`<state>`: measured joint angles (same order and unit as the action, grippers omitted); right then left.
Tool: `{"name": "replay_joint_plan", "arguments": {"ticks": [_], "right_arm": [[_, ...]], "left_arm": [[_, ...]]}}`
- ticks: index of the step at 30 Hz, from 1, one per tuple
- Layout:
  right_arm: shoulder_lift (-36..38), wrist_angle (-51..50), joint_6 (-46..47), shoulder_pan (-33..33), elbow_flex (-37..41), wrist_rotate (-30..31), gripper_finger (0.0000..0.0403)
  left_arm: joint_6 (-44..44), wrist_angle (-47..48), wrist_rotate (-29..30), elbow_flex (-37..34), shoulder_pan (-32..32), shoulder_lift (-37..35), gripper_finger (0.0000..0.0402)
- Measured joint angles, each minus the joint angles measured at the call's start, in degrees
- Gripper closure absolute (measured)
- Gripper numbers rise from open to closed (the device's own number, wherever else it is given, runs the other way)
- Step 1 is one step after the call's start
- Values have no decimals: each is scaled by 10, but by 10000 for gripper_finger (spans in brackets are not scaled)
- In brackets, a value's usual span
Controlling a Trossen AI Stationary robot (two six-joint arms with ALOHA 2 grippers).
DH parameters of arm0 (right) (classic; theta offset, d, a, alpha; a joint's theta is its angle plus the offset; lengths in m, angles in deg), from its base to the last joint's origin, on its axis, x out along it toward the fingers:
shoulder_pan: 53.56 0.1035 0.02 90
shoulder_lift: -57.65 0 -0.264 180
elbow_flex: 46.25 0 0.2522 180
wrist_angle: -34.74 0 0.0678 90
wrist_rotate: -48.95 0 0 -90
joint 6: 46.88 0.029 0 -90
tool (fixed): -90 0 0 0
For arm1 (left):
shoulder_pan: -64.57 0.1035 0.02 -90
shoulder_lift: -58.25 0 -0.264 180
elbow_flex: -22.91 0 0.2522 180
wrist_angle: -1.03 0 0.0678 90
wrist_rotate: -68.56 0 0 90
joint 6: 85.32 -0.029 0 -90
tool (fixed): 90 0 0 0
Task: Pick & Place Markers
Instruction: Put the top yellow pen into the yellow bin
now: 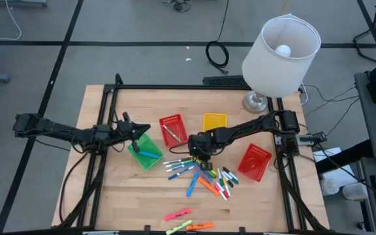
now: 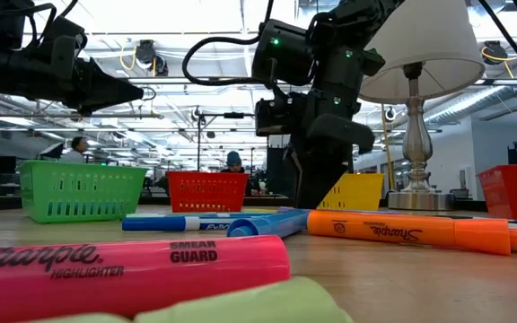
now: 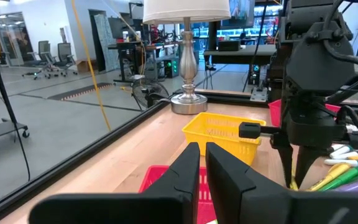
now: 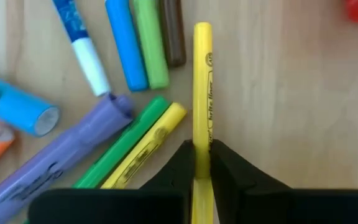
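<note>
Down in the middle of the table point(image 1: 109, 196), the right gripper point(image 4: 202, 163) pinches a thin yellow marker point(image 4: 202, 81), its fingers pressed against both sides of the barrel. This marker is slim with dark print along it. Beside it lie the other markers point(image 1: 204, 177), a loose pile in blue, green, purple, orange and white; three more sit apart near the front edge, pink, yellow-green and orange. Four baskets stand on the table: one green basket point(image 1: 145, 153) at the left, two red baskets point(image 1: 173, 129) and one yellow basket point(image 1: 215, 121). The left gripper point(image 1: 136, 131) hangs over the green basket with its fingers point(image 3: 185, 171) pressed nearly together, holding nothing.
</note>
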<state>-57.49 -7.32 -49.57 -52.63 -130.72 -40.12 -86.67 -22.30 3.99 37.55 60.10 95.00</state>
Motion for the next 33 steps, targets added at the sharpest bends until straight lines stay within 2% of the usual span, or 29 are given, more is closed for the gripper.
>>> {"name": "replay_joint_plan", "arguments": {"ticks": [5,11,18,23,26,29,33], "right_arm": [[21,7,-15,6,-11,32,386],[60,2,-28,18,-16,41,386],[99,10,-28,38,-24,23,386],[152,4,-61,60,-25,23,386],[191,-33,-128,73,-26,41,386],[234,-93,-253,78,-26,110,386],[269,-143,-402,48,-27,156,386]], "left_arm": [[0,0,0,0,0,0,364],[0,0,0,0,0,0,364],[1,-1,0,0,0,0,364],[1,-1,0,0,0,0,364],[1,-1,0,0,0,0,364],[0,-1,0,0,0,0,364],[0,-1,0,0,0,0,364]]}}
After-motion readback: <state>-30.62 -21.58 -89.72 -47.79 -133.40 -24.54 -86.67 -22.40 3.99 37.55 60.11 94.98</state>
